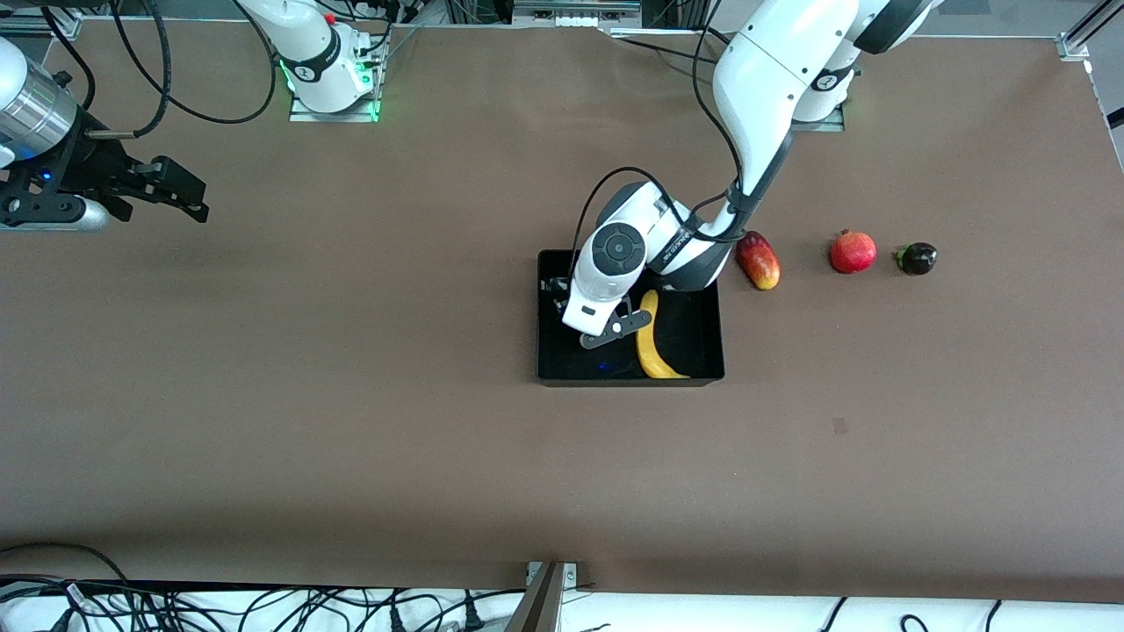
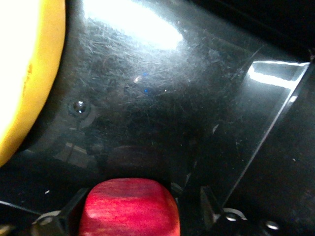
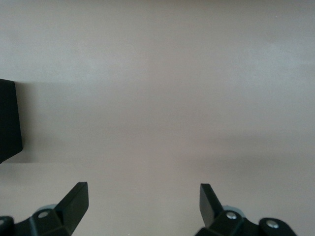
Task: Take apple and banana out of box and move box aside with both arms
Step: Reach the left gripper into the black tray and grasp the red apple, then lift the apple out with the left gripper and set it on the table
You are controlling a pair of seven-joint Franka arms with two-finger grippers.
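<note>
Progress is slight — neither fruit is out yet. The right gripper [image 1: 189, 200] waits over bare table [image 1: 351, 439], jaws spread and empty. One box [image 1: 562, 373] at mid-table holds one banana [image 1: 652, 347] and one apple [image 2: 129, 207]; the left gripper [image 2: 130, 214] is down inside, fingers either side of the apple — grip not settled. Three other fruits lie beside the box toward the left arm's end
</note>
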